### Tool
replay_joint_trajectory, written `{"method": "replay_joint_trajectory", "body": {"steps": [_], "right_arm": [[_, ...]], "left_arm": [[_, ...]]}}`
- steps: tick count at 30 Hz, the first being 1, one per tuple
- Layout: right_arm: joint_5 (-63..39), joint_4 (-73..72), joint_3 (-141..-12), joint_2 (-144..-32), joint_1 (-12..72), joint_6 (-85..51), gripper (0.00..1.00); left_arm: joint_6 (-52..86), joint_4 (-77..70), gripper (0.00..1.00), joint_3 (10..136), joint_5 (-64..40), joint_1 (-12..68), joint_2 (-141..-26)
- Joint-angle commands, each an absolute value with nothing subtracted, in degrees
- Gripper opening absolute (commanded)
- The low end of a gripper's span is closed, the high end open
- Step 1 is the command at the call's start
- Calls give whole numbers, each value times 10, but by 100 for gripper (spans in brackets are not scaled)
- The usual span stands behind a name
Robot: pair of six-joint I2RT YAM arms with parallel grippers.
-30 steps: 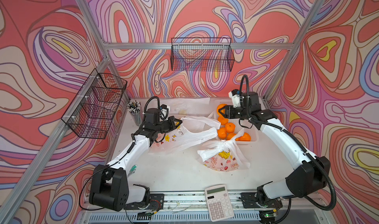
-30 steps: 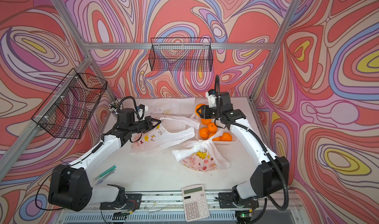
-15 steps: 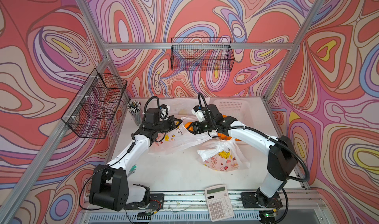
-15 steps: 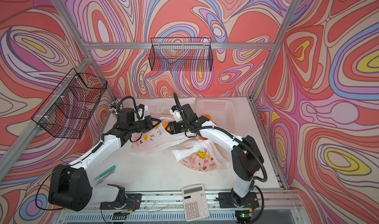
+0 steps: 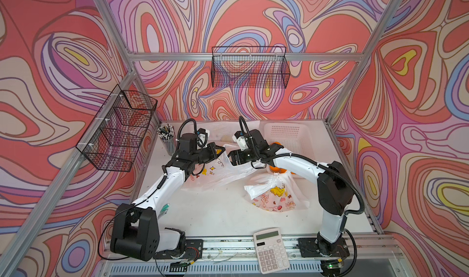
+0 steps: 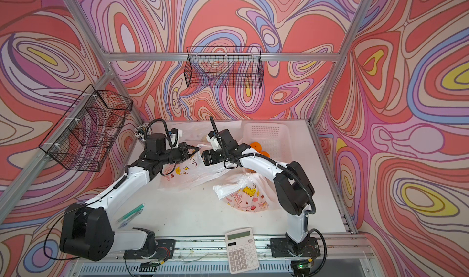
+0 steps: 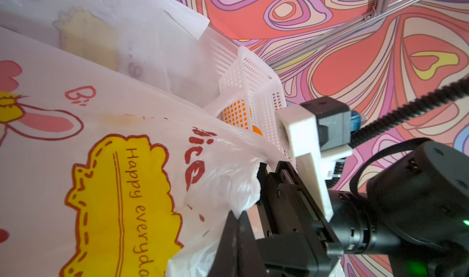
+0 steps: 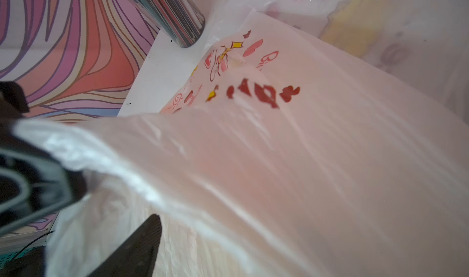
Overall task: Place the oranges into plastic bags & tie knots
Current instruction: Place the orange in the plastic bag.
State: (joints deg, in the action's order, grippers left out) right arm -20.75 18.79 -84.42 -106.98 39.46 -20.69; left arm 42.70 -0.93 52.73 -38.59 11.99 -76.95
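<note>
A printed plastic bag (image 5: 218, 171) (image 6: 193, 171) lies at the table's middle, its mouth lifted. My left gripper (image 5: 220, 150) (image 7: 237, 217) is shut on the bag's rim. My right gripper (image 5: 229, 159) (image 6: 203, 157) is at the same mouth, jaws wide apart; in the right wrist view one finger (image 8: 144, 237) shows and bag film hides the other. A filled bag (image 5: 274, 194) (image 6: 246, 194) with a knot (image 5: 276, 177) lies in front of the right arm. Oranges (image 5: 275, 144) (image 6: 256, 145) sit in the white basket (image 5: 286, 133) (image 7: 253, 85).
A pen cup (image 5: 167, 138) (image 8: 175, 16) stands at the back left. A flat bag (image 5: 223, 131) lies by the back wall. A calculator (image 5: 270, 249) sits at the front edge, green pens (image 6: 132, 213) beside the left arm. Wire baskets (image 5: 250, 70) hang on the walls.
My right arm swung from the white basket to the bag's mouth carrying an orange. That orange no longer shows at its jaws. The left arm kept still.
</note>
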Motion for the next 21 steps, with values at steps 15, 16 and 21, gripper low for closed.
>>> {"method": "replay_joint_trajectory", "body": {"steps": [15, 16, 21], "right_arm": [[-99, 304, -815, -836, 278, -165, 89], [-84, 324, -806, -829, 253, -159, 89], [-3, 433, -780, -822, 159, -118, 91]], "left_arm": [[408, 2, 0, 512, -362, 117, -770], [405, 7, 0, 512, -357, 117, -769], [399, 23, 0, 513, -349, 116, -764]]}}
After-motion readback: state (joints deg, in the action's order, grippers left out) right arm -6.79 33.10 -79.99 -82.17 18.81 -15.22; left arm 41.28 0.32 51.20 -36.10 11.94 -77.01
